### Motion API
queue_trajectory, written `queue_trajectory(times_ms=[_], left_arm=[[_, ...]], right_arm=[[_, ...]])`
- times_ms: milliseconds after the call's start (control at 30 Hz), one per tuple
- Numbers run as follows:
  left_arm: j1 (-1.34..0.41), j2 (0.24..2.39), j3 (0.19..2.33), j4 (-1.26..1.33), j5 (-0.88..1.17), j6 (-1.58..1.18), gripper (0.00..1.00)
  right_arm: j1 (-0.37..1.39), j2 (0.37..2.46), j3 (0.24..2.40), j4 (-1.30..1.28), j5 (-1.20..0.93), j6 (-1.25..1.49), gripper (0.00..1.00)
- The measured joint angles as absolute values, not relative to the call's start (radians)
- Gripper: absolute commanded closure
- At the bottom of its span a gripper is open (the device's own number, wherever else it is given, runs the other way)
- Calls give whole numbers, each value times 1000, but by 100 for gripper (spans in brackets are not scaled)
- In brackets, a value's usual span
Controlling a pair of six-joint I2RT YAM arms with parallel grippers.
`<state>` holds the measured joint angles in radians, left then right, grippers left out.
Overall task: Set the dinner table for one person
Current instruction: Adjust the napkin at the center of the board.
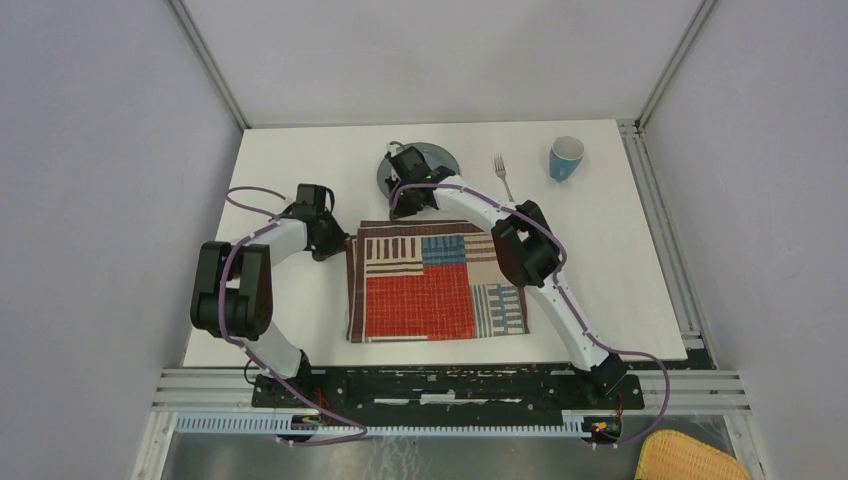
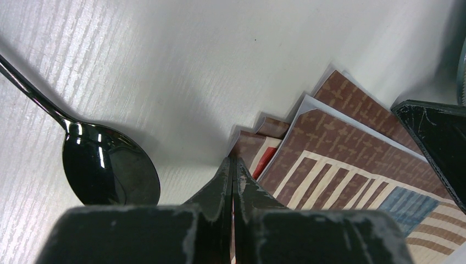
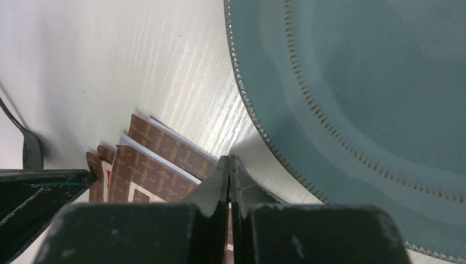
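Observation:
The dinner table (image 1: pixel 290 160) is a white top with a striped patchwork placemat (image 1: pixel 430 285) at its middle. My left gripper (image 1: pixel 335 245) is at the mat's far left corner, shut, its tips (image 2: pixel 233 160) pinching the bunched, pleated cloth (image 2: pixel 351 165). A shiny spoon (image 2: pixel 110 170) lies just left of it. My right gripper (image 1: pixel 400 208) is shut at the mat's far edge (image 3: pixel 159 148), tips (image 3: pixel 228 158) on the cloth, right beside a teal plate (image 3: pixel 373 82). The plate (image 1: pixel 440 160) is partly hidden by the right wrist.
A fork (image 1: pixel 503 175) lies right of the plate and a blue cup (image 1: pixel 566 158) stands at the far right. Metal rails (image 1: pixel 660 240) edge the table's right side. A yellow woven thing (image 1: pixel 690 460) sits off the table at the near right.

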<state>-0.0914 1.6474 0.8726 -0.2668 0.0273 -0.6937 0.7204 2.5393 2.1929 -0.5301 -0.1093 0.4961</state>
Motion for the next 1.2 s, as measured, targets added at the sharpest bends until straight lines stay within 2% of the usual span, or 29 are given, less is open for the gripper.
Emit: queue_trajectory(times_ms=[933,1200], left_arm=[[-91,1675,911,-297,31,-694,98],[-114,1593,975,-381,-109,-662,98]], right_arm=[[802,2418,1937,-359,-138,527,99],[812,2417,1937,-361,-137,527,99]])
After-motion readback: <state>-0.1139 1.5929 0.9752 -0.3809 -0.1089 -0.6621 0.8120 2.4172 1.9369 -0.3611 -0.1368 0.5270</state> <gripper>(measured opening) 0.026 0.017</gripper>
